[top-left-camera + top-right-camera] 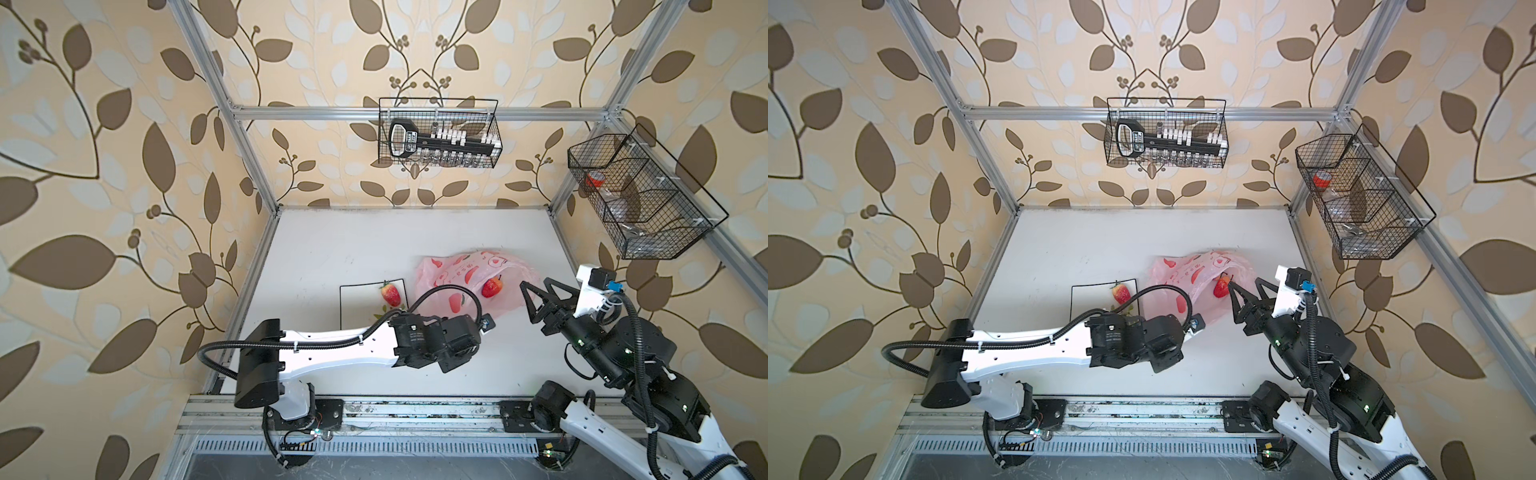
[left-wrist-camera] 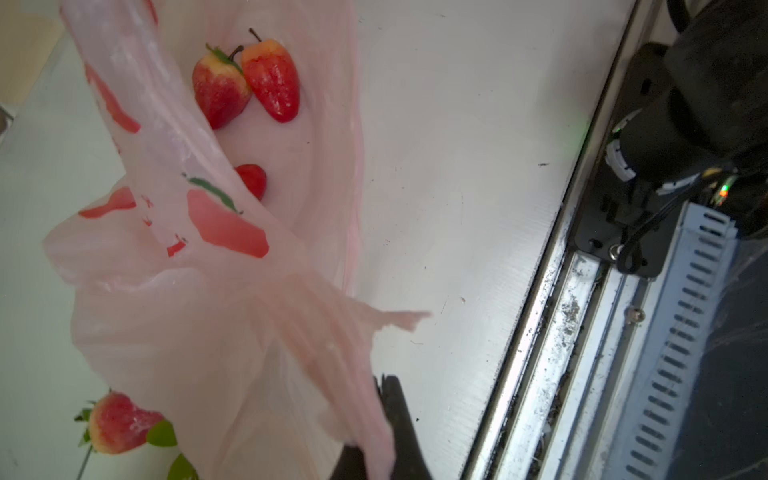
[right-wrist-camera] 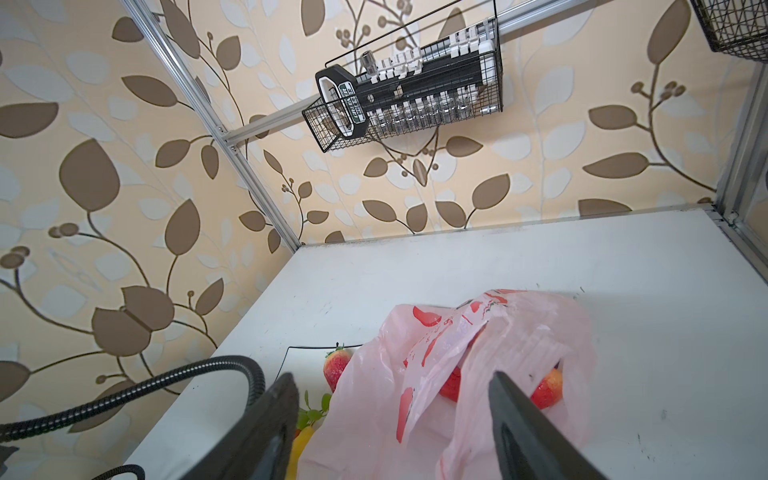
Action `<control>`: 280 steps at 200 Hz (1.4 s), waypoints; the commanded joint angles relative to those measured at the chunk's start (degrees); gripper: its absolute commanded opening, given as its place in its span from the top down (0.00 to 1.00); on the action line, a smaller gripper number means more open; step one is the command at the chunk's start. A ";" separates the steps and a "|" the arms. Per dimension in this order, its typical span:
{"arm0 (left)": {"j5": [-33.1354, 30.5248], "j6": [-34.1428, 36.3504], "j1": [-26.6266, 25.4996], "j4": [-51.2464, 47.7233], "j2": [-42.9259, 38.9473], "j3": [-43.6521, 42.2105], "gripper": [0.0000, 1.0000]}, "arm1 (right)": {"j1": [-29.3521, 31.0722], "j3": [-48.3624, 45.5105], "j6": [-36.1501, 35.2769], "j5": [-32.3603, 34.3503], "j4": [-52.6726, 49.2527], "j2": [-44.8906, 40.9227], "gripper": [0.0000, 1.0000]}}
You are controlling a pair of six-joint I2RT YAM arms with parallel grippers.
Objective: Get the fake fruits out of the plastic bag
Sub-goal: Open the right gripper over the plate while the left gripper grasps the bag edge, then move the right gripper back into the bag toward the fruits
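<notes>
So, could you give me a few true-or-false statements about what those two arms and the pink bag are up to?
1. The left pincer is shut on the plastic bag. True.
2. The right pincer holds a strawberry. False: it is open and empty.
3. A strawberry lies on the plate. True.
4. The bag is empty. False: strawberries show inside it.

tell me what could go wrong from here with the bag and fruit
The left pincer pinches only a thin twist of the plastic bag; pulling may slip or tear it. The strawberries lie loose inside and could roll out onto the table, missing the plate. The open right pincer may snag film instead of fruit.
</notes>
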 commanded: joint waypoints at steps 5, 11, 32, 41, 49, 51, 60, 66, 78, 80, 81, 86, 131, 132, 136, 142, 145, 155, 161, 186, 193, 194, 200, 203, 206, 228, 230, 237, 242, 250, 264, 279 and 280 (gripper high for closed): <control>-6.40 -6.84 -0.47 12.85 -10.51 -7.12 1.00 | -0.04 1.53 -1.53 0.49 0.05 1.43 0.27; -7.29 -8.31 -0.46 15.22 -12.25 -9.08 1.00 | -0.06 1.21 -1.97 0.47 0.57 1.89 0.28; -12.33 -14.50 -0.37 23.13 -17.38 -16.09 1.00 | -0.04 0.89 -3.03 -0.99 2.46 3.79 0.28; -13.77 -16.89 -0.29 26.25 -19.12 -18.80 1.00 | -0.05 0.97 -3.25 -1.97 3.21 4.86 0.28; -14.96 -19.29 -0.20 28.46 -20.52 -20.81 1.00 | -0.04 1.34 -3.27 -2.93 3.69 5.90 0.29; -15.25 -19.87 -0.19 28.92 -20.86 -21.35 1.00 | -0.09 1.44 -3.31 -3.02 3.77 6.16 0.29; -15.94 -22.77 0.10 31.25 -22.18 -23.55 1.00 | -0.06 2.30 -3.53 -4.07 3.83 7.66 0.30; -16.22 -24.64 0.36 32.69 -22.95 -25.12 1.00 | -0.06 3.06 -3.90 -5.39 3.96 8.88 0.31; -16.31 -28.15 0.82 35.53 -24.16 -27.85 1.00 | -0.09 4.69 -5.12 -8.94 4.30 11.36 0.34; -16.25 -28.70 0.96 35.98 -24.38 -28.30 1.00 | -0.05 5.07 -5.60 -9.76 4.41 11.75 0.34; -16.22 -28.91 1.00 36.21 -24.47 -28.50 1.00 | -0.05 5.26 -5.79 -10.16 4.47 11.97 0.34; -16.18 -30.05 1.23 37.08 -24.86 -29.34 1.00 | -0.09 5.96 -6.48 -12.07 4.61 13.03 0.34; -16.86 -37.43 2.09 39.74 -27.84 -34.38 1.00 | 0.59 10.14 -7.28 -23.96 6.23 22.72 0.42; -16.88 -37.62 2.09 39.84 -27.91 -34.53 1.00 | 0.76 10.22 -7.29 -23.94 6.17 22.91 0.42; -17.03 -38.14 2.05 40.21 -28.18 -34.96 1.00 | 1.59 10.56 -7.38 -23.75 6.12 23.60 0.43; -17.13 -38.69 2.08 40.69 -28.55 -35.51 1.00 | 3.03 10.93 -7.60 -22.56 5.96 24.62 0.43; -17.20 -39.00 2.05 40.81 -28.76 -35.72 1.00 | 4.21 11.06 -7.72 -21.72 5.94 25.00 0.44; -17.57 -39.95 2.12 41.06 -29.35 -36.29 1.00 | 7.77 11.51 -8.26 -18.52 5.78 26.24 0.45; -17.85 -40.29 2.13 41.40 -29.72 -36.61 1.00 | 9.56 11.80 -8.56 -16.64 5.46 26.95 0.46; -18.74 -41.50 2.36 42.43 -30.84 -37.37 1.00 | 16.47 10.80 -8.75 -10.91 3.13 30.51 0.49; -18.96 -41.59 2.29 42.78 -31.19 -37.48 1.00 | 17.79 9.72 -8.07 -9.93 2.87 31.26 0.50; -18.98 -41.59 2.32 42.85 -31.21 -37.49 1.00 | 17.97 9.52 -8.00 -9.85 2.87 31.31 0.50; -19.18 -41.66 2.34 43.29 -31.52 -37.65 1.00 | 18.90 8.38 -7.24 -9.08 2.87 31.71 0.51; -19.30 -41.71 2.37 43.46 -31.67 -37.71 1.00 | 19.30 7.79 -6.77 -8.56 2.91 31.85 0.51; -19.44 -41.75 2.42 43.57 -31.81 -37.73 1.00 | 19.70 7.09 -6.31 -7.89 2.91 31.88 0.51; -20.54 -42.96 2.43 44.66 -32.86 -38.11 1.00 | 20.84 1.29 -1.30 -3.03 4.28 30.83 0.57; -20.64 -43.10 2.44 44.79 -32.95 -38.22 1.00 | 20.82 0.57 -0.77 -2.74 4.60 30.57 0.57; -20.98 -43.58 2.44 45.21 -33.30 -38.44 1.00 | 20.82 -1.84 1.04 -1.63 5.93 29.71 0.59; -21.15 -43.91 2.44 45.45 -33.50 -38.60 1.00 | 20.79 -3.66 2.35 -0.74 6.90 29.05 0.59; -21.41 -44.25 2.44 45.97 -33.78 -38.81 1.00 | 20.79 -6.28 4.58 1.14 8.27 28.12 0.61; -21.28 -44.25 2.44 46.32 -34.09 -38.98 1.00 | 20.79 -10.34 8.74 4.34 10.82 26.94 0.63; -21.01 -43.98 2.44 46.32 -34.17 -38.84 1.00 | 20.63 -13.19 13.59 8.16 13.28 26.85 0.61; -20.89 -43.98 2.44 46.30 -34.19 -38.83 1.00 | 20.62 -13.27 13.87 8.47 13.39 26.91 0.61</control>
